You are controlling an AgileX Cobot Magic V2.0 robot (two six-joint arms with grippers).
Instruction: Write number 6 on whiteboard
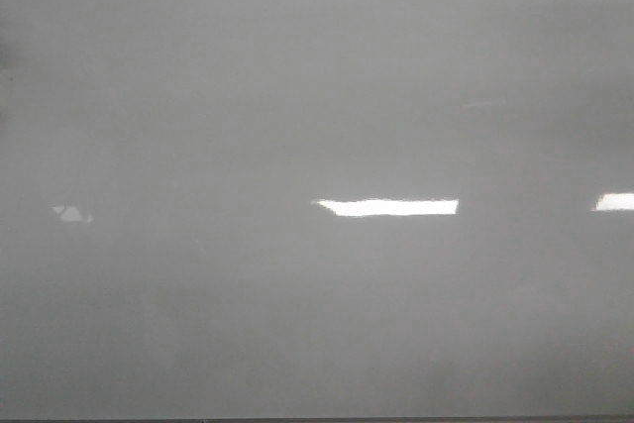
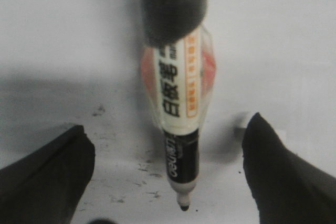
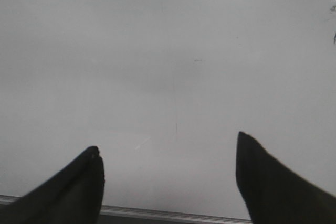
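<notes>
The whiteboard (image 1: 317, 126) fills the front view as a glossy grey sheet broken only by glare patches, and no number 6 shows on it anywhere, so the writing looks not yet begun. In the left wrist view a marker (image 2: 178, 114) hangs over the board, tip down and uncapped, its dark nib just above the surface, where old ink specks lie scattered. The left gripper (image 2: 168, 177) has its fingers (image 2: 47, 177) spread wide on either side of the marker, not touching it (the pen seems fixed to a dark mount above, though how is hidden). The right gripper (image 3: 168, 182) hovers over bare board near the board's thin lower edge, its fingers likewise wide apart and holding nothing. The board will likely be stiff and slippery, so the light marker should glide with gentle pressure; pressing hard risks skidding or crushing the nib
</notes>
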